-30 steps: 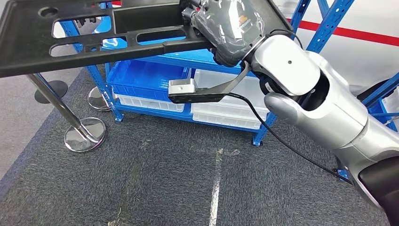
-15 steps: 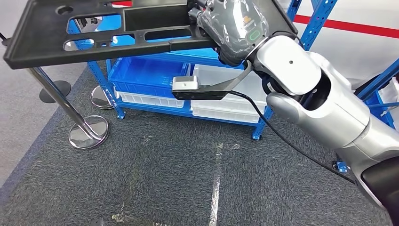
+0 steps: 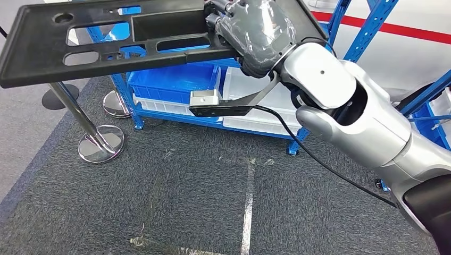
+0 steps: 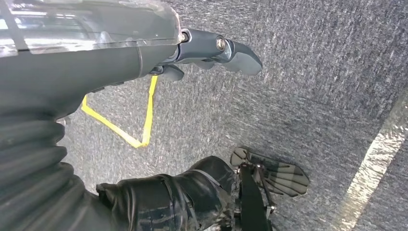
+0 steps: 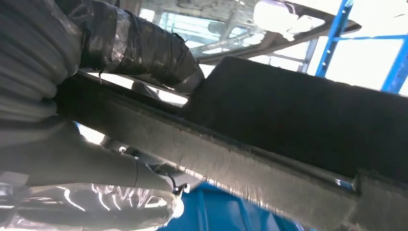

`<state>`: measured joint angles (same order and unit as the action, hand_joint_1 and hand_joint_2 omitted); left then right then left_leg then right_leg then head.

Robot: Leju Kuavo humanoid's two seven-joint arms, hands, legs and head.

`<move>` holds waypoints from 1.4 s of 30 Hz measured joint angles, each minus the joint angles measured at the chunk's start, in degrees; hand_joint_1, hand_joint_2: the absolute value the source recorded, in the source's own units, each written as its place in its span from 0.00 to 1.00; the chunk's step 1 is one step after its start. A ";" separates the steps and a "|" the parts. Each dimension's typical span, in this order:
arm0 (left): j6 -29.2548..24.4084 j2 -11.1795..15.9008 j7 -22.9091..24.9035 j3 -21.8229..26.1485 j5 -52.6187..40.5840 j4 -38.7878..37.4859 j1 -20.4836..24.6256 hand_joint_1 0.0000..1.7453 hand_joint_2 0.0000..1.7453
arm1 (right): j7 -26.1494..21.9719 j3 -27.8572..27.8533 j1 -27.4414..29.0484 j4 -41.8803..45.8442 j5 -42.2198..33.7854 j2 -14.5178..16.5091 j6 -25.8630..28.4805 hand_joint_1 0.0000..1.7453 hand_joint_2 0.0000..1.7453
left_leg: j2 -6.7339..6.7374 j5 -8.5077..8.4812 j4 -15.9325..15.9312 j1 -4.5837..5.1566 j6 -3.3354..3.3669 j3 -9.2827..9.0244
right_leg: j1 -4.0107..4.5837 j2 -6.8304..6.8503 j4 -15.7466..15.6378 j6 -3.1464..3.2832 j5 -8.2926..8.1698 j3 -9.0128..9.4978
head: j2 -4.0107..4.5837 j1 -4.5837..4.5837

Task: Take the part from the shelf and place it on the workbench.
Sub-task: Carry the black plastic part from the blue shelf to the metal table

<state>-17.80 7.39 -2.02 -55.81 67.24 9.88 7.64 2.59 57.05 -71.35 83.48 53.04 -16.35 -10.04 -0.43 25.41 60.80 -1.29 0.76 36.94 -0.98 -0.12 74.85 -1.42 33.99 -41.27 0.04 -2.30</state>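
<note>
1. The long, flat black plastic part with oval cut-outs [image 3: 106, 42] is up in the air, clear of the blue metal shelf rack [image 3: 340, 21] behind it, and stretches well out to the left of the grip.
2. The right hand [image 3: 255, 32] holds it at one end — fingers [image 5: 144, 48] wrapped over the top edge, thumb beneath, as the right wrist view shows.
3. The left hand [image 4: 211, 53] hangs over the grey carpet [image 3: 175, 202], its fingers loosely apart and holding nothing.
4. Blue and white bins [image 3: 175, 85] sit low on the rack; chrome stanchion posts [image 3: 80, 119] stand beside it.
5. Carrying well, I'd say, means keeping the part level and turning slowly — that long overhang could swing into a post or twist in the grip. The table is not in sight.
</note>
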 joint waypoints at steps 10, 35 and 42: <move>0.53 0.54 0.47 -0.49 -0.08 -0.02 -0.30 0.00 1.00 | -0.21 0.00 -0.32 -0.05 0.69 -0.10 0.07 1.00 1.00 | 0.01 -1.26 -0.54 0.68 -0.77 0.77 | 2.35 0.04 -15.56 4.30 -8.34 6.94 | 0.00 -0.01; 0.82 1.07 1.51 -0.86 -0.08 -0.02 -0.59 0.00 1.00 | -0.62 0.04 0.01 -0.34 1.15 -0.14 0.28 1.00 1.00 | -1.86 -0.58 -1.95 -0.27 0.14 -1.53 | 0.03 -0.51 -6.14 0.45 -5.51 2.70 | 0.00 0.22; 1.24 1.55 2.04 -1.00 -0.27 -0.02 -0.71 0.00 1.00 | -1.25 0.33 -0.36 -0.92 1.25 -0.08 0.39 1.00 1.00 | -3.63 -0.92 -1.28 -0.63 -2.62 0.48 | -0.18 -1.71 -15.39 1.36 -8.01 6.84 | 0.00 0.01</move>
<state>-16.57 8.95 0.02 -56.81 66.97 9.86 6.93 1.34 57.37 -71.71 82.56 54.28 -16.44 -9.65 -4.06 24.49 59.52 -1.91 -1.87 37.42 -1.16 -1.83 59.47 -0.05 25.99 -34.42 0.04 -2.28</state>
